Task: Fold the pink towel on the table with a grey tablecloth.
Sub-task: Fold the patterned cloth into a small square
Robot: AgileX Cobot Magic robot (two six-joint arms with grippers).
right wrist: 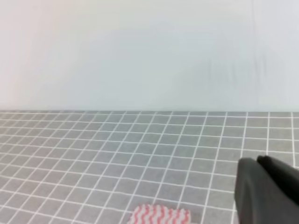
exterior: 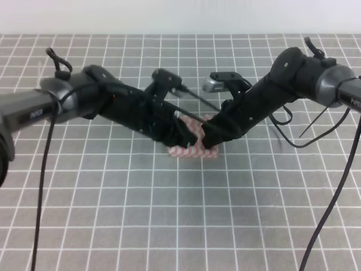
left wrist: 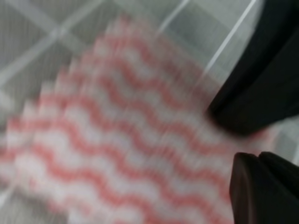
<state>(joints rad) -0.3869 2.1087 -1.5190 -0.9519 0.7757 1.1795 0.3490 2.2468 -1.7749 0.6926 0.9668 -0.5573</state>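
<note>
Pink towel (exterior: pixel 194 148) at mid-table on the grey tablecloth (exterior: pixel 169 214), largely hidden under both arms. Left gripper (exterior: pixel 179 135) and right gripper (exterior: pixel 210 137) low over it; jaw opening and grip impossible to tell. Risk: bunching or dragging the thin cloth, or arms colliding, so tightly converged.

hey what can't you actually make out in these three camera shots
- Exterior high view: both arms cover most of the pink towel; claw opening unclear.
- Left wrist view: towel blurred, claw cropped at the right edge.
- Right wrist view: towel cut off by the bottom edge; claw state unclear.
</note>
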